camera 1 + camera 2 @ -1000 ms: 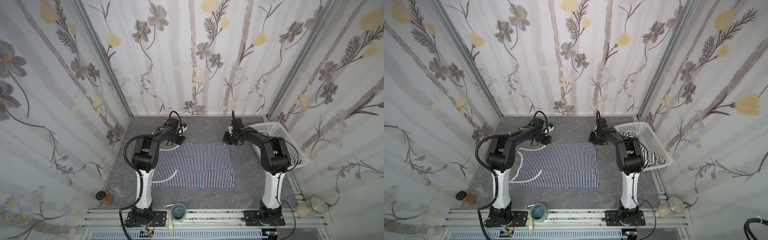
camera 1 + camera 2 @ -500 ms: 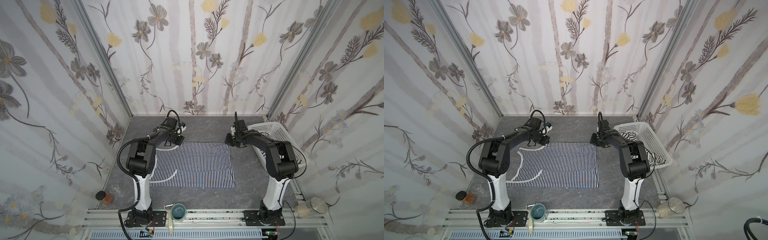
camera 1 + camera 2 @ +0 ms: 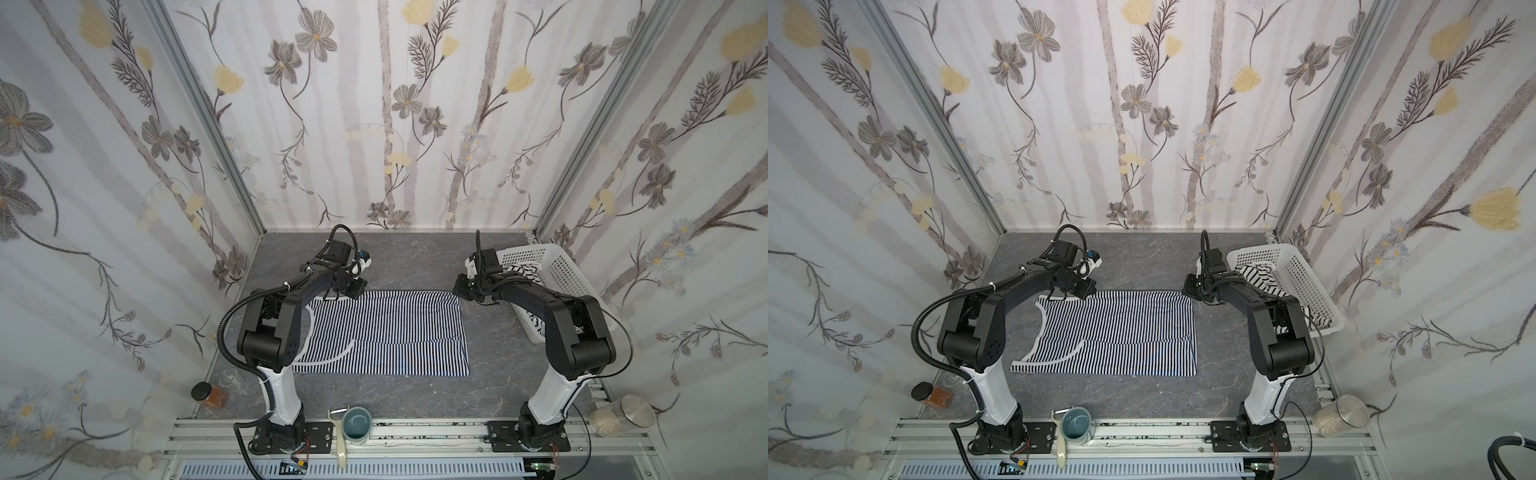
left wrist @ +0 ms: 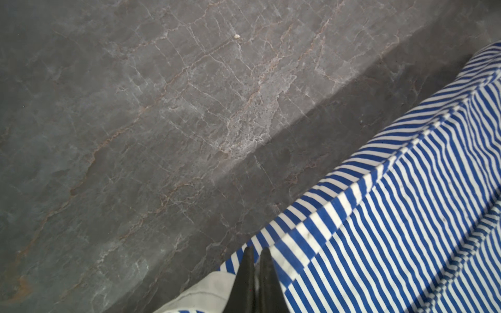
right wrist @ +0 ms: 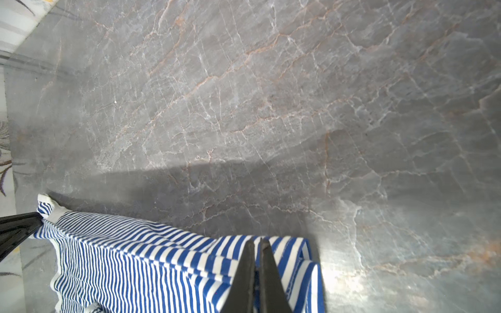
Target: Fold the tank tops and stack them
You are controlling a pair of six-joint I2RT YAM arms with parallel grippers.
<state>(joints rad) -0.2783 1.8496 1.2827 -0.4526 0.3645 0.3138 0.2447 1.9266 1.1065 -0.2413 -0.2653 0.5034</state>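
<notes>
The navy-and-white striped tank top (image 3: 386, 332) (image 3: 1121, 332) lies spread on the grey table, its near part folded over. My left gripper (image 3: 330, 296) (image 3: 1059, 296) is shut on its far left corner by the white trim, as the left wrist view shows: gripper (image 4: 256, 250), tank top (image 4: 393, 230). My right gripper (image 3: 457, 291) (image 3: 1187, 291) is shut on the far right corner; in the right wrist view the gripper (image 5: 256, 241) pinches the doubled hem of the tank top (image 5: 122, 265). The other tank top (image 3: 521, 270) (image 3: 1258, 274), white with black stripes, lies crumpled in the basket.
The white perforated basket (image 3: 557, 266) (image 3: 1296, 266) stands at the far right against the wall. Along the front edge are an amber jar (image 3: 208, 397), a blue-grey mug (image 3: 357, 424) with a peeler (image 3: 338, 436) beside it, and a glass jar (image 3: 623, 419).
Both arms' elbows have swung outward and lower while the grippers stay shut on the far corners. The striped top's far edge has barely shifted.
</notes>
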